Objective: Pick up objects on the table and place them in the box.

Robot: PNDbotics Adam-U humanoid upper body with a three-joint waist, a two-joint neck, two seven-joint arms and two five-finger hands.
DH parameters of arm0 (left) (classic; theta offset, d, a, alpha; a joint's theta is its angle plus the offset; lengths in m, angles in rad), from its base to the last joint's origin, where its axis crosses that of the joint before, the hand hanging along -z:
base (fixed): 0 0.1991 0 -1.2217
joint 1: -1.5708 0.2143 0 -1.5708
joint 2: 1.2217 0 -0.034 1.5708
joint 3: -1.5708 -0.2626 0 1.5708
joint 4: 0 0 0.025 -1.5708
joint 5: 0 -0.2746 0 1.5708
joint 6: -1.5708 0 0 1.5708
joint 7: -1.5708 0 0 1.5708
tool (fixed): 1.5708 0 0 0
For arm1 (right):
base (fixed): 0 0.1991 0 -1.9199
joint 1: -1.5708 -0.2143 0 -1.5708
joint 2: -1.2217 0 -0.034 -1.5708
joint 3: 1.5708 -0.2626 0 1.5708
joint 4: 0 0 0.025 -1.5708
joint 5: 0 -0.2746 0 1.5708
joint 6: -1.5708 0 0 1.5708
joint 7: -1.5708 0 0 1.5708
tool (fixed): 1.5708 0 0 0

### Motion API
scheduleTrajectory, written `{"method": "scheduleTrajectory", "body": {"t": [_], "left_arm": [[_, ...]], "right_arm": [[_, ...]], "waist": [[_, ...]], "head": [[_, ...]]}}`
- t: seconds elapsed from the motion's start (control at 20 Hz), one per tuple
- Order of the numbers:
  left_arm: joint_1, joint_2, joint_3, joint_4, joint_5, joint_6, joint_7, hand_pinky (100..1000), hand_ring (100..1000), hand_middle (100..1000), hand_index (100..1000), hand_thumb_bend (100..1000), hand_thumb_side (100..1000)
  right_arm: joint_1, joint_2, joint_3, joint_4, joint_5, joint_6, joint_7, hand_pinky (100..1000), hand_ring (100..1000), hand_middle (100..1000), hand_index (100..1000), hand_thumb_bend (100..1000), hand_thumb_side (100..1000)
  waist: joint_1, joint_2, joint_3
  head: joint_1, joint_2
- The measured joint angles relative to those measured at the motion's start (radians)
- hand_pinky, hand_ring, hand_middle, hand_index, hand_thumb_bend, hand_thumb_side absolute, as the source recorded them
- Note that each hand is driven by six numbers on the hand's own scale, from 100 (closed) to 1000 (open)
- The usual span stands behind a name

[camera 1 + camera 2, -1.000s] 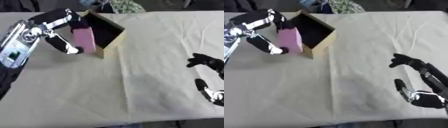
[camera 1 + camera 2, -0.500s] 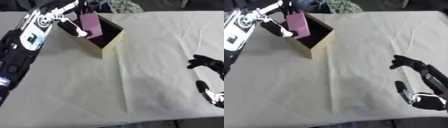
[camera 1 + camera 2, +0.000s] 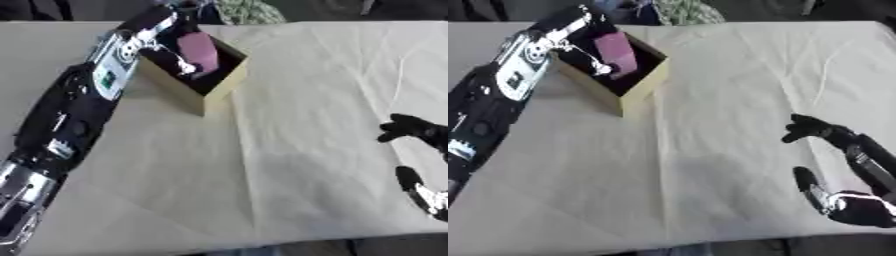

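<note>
A pink block sits tilted inside the open cardboard box at the upper left of the table. My left hand reaches over the box from the left, its fingers curled round the pink block above the box's dark inside. My right hand rests idle at the lower right edge of the table, its fingers relaxed and spread, holding nothing.
A cream cloth covers the table, with a crease running down its middle. Patterned fabric lies past the far edge behind the box. My left forearm stretches diagonally across the table's left side.
My left hand has carried the pink block up and over the box wall and now holds it inside the box. The right hand has stayed in place.
</note>
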Motion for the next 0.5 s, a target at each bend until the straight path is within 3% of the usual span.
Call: {"method": "scheduleTrajectory", "body": {"t": [0.25,0.5], "left_arm": [[-0.007,-0.013,0.008,0.026,-0.037,-0.001,0.04,756,666,654,818,745,386],[-0.007,-0.012,0.008,0.017,-0.057,-0.004,0.067,779,696,685,826,758,405]], "right_arm": [[-0.001,0.005,0.001,0.0,-0.004,0.0,0.001,895,885,722,1000,100,514],[-0.001,0.005,0.001,0.0,-0.006,0.0,0.001,894,885,722,1000,100,514]], "waist": [[0.0,0.0,-0.005],[0.0,0.0,-0.002]], "head": [[0.003,0.0],[0.004,0.0]]}}
